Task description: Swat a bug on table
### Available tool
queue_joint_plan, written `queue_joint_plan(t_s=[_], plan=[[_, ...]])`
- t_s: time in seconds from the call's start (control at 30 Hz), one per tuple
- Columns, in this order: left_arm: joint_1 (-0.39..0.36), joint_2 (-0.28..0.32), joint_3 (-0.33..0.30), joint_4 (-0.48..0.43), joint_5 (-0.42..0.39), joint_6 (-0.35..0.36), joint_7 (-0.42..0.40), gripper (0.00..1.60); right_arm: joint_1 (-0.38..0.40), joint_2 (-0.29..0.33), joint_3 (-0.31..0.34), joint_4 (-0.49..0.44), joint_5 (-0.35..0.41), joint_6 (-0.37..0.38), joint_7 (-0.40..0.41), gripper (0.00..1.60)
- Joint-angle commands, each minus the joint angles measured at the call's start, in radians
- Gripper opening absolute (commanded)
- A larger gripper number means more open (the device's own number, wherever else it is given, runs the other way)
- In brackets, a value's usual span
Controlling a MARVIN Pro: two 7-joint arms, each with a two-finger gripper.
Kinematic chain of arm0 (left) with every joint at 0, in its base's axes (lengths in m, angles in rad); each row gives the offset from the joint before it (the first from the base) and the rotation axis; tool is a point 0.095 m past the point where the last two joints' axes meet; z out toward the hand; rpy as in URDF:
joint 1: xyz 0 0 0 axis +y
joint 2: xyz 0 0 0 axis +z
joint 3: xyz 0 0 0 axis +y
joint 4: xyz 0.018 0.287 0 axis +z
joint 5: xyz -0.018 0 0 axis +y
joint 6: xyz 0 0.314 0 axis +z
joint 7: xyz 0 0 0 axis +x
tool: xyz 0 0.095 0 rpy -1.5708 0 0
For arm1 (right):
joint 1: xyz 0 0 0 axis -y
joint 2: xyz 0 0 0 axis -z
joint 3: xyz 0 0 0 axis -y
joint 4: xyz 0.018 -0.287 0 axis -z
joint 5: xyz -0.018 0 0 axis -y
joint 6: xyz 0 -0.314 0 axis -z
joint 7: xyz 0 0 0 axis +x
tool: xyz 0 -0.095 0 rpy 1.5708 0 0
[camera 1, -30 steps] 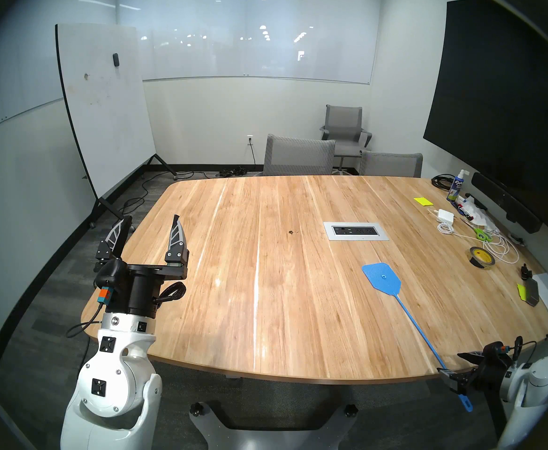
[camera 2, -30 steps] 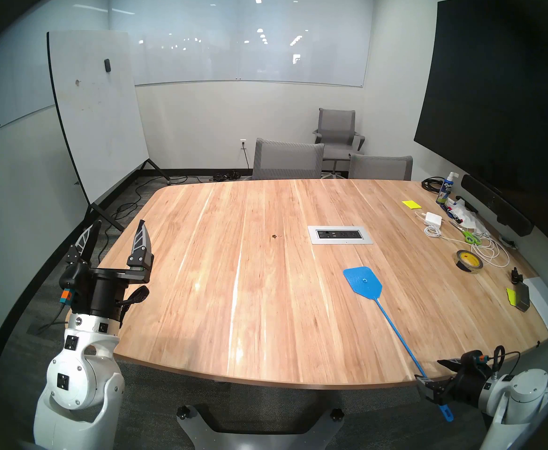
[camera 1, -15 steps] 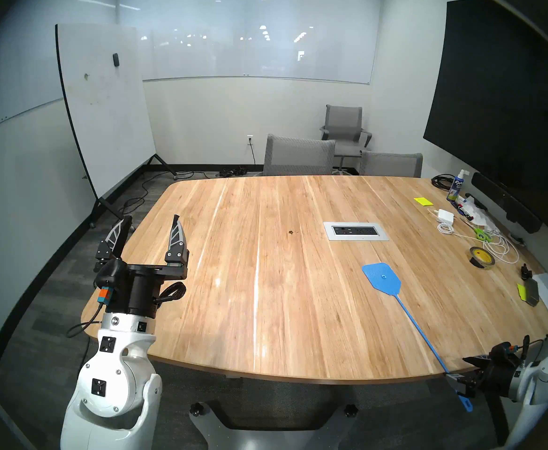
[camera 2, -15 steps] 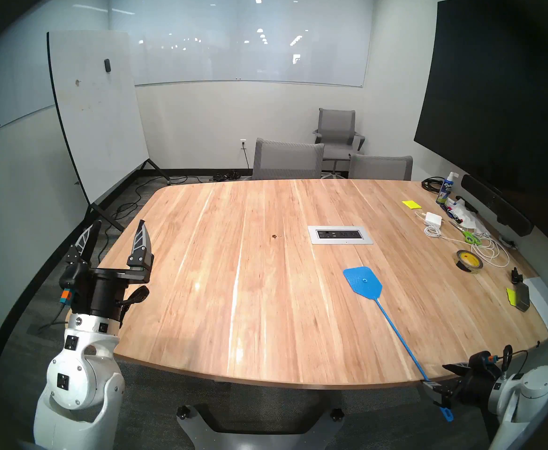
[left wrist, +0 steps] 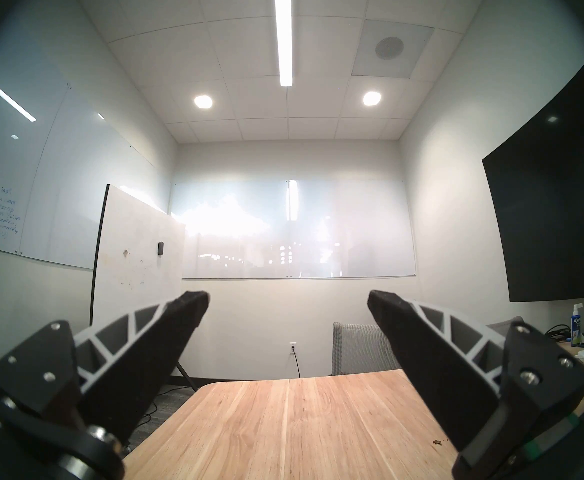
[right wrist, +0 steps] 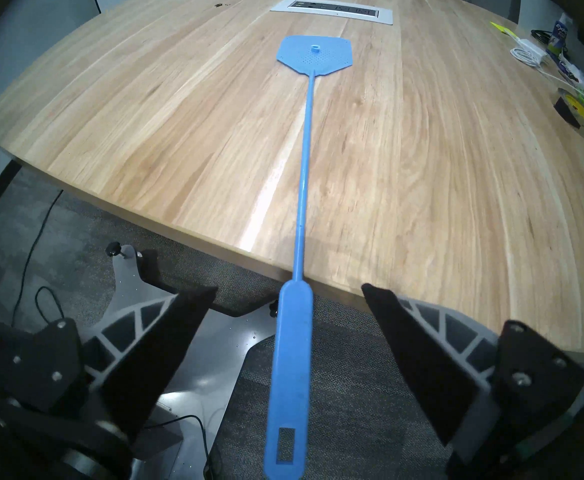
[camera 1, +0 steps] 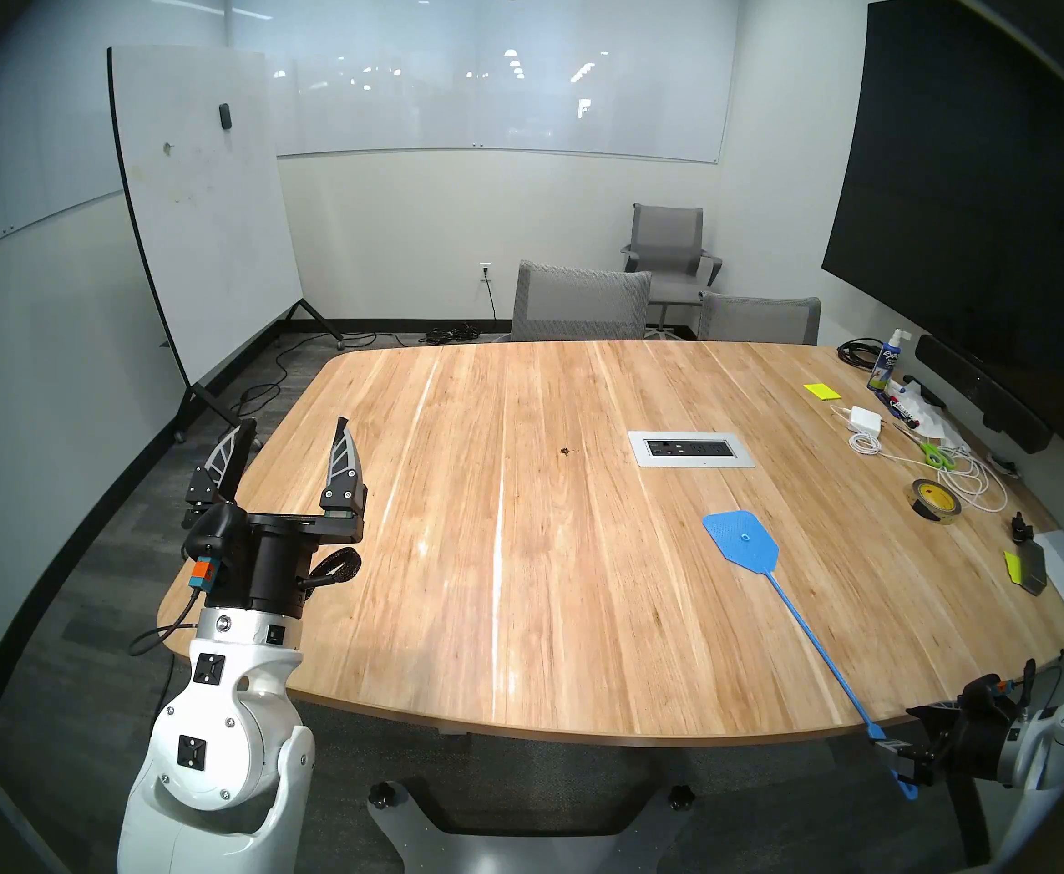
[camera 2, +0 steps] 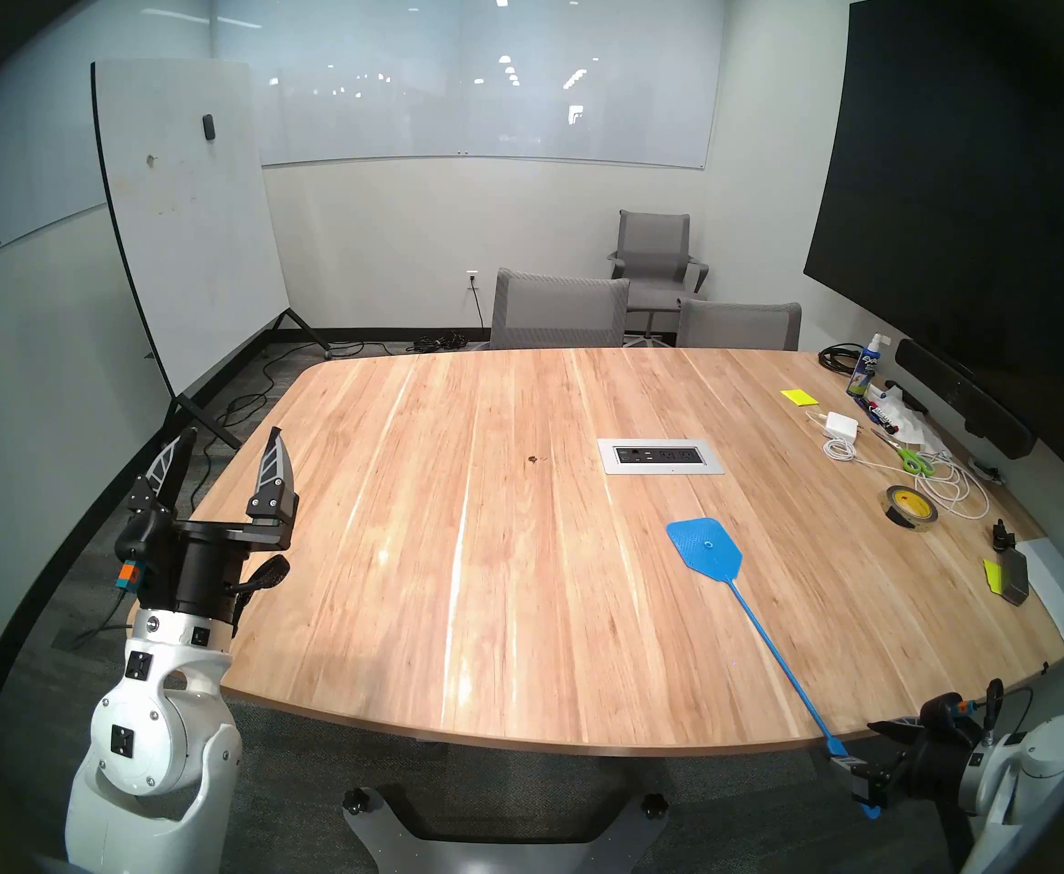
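The right gripper (camera 1: 908,743) has slid toward four o'clock along the swatter (camera 1: 794,608) handle, jaws wide, gripping nothing. Left gripper (camera 1: 293,426) gapes empty. Right wrist view alone shows clearance. Bug (camera 1: 564,451) on table (camera 1: 517,601), nine o'clock of outlet panel (camera 1: 691,448).

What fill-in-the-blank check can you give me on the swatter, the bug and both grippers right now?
1. The blue fly swatter lies with its head flat on the table and its handle overhanging the ____ edge.
2. The right gripper straddles the handle with its jaws ____.
3. The bug sits just left of the silver ____ panel.
4. The left gripper is open and holds ____.

Missing words: near; open; power outlet; nothing
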Motion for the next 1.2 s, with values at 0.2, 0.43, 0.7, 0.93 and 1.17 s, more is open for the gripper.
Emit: queue_joint_plan(t_s=[0.2,0.43,0.7,0.93,1.17], plan=[[0.002,0.0,0.001,-0.021,0.0,-0.001,-0.001,1.6,-0.012,0.004,0.016,0.006,-0.002,-0.005,0.01,1.6],[0.002,0.0,0.001,-0.021,0.0,-0.001,-0.001,1.6,-0.011,0.008,0.016,0.026,-0.012,-0.002,0.006,1.6],[0.002,0.0,0.001,-0.021,0.0,-0.001,-0.001,1.6,-0.005,0.014,0.006,0.052,-0.031,-0.005,-0.001,1.6],[0.002,0.0,0.001,-0.021,0.0,-0.001,-0.001,1.6,-0.002,0.014,-0.003,0.06,-0.048,-0.004,-0.003,1.6],[0.002,0.0,0.001,-0.021,0.0,-0.001,-0.001,1.6,-0.007,0.01,-0.013,0.061,-0.062,-0.006,0.001,1.6]])
